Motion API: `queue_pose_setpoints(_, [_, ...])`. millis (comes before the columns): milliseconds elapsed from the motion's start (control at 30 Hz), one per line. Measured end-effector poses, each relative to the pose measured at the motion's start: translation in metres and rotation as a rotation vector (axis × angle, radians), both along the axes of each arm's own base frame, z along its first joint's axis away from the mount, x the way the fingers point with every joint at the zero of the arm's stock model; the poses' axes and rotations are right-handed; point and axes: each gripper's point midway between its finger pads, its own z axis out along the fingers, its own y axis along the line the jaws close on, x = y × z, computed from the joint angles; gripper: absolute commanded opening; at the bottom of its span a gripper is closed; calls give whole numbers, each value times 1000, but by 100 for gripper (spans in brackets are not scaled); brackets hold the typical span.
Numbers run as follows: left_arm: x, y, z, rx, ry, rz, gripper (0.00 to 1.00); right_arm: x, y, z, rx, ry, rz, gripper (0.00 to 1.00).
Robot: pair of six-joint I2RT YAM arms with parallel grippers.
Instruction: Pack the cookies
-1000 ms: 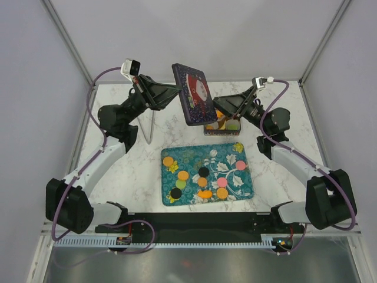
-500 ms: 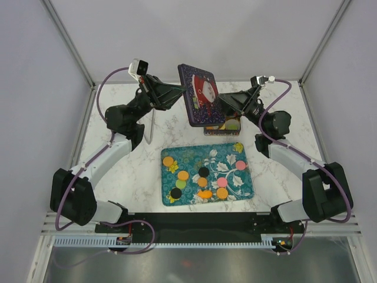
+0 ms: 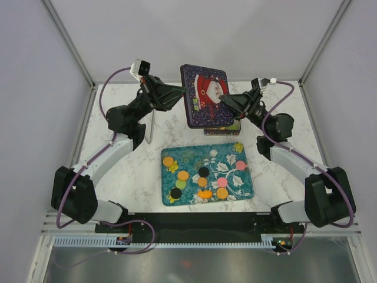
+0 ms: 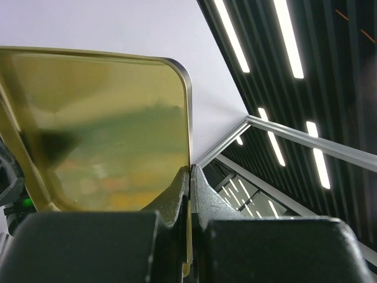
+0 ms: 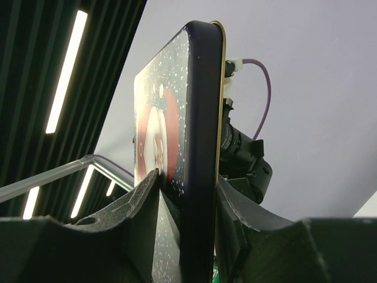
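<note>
Right wrist shows my right claw (image 5: 187,177) closing around the lid's rim; my left claw (image 4: 189,174) clamps the opposite edge. I'd seat the right grip squarely before releasing left.

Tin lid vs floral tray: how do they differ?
The tin lid is dark purple with a red figure; the floral tray is teal. The tin lid stands on edge midair, gripped by the left pincer, with the right pincer still closing on it; the floral tray lies flat, carrying cookies. Both are rounded rectangles.
</note>
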Motion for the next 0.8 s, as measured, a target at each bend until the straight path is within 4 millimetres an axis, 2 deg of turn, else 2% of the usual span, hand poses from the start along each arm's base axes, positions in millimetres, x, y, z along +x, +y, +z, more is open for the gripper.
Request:
queue_pose_setpoints(167, [-2,1,0,-9,-16,-2,4,-5,-5,10,25,-2,-4,26])
queue_pose_setpoints(267, [0,0,-3,-13,-16,-5,8,-6,-8,13,39,5,-7,19])
queue_pose_setpoints(367, [4,-1,-6,-9,-7,-5,17,-6,-12,15,54,19,-14,15])
queue_pose_setpoints(467, [11,-2,-11,-1,12,0,21,-6,-13,16,69,36,-8,11])
queue_pose_setpoints(633, [22,-11,-27,51,70,-10,34,-12,-14,24,104,59,20,0])
queue_pose_setpoints(800, [26,-15,-34,86,93,-15,50,-15,-15,24,117,73,27,0])
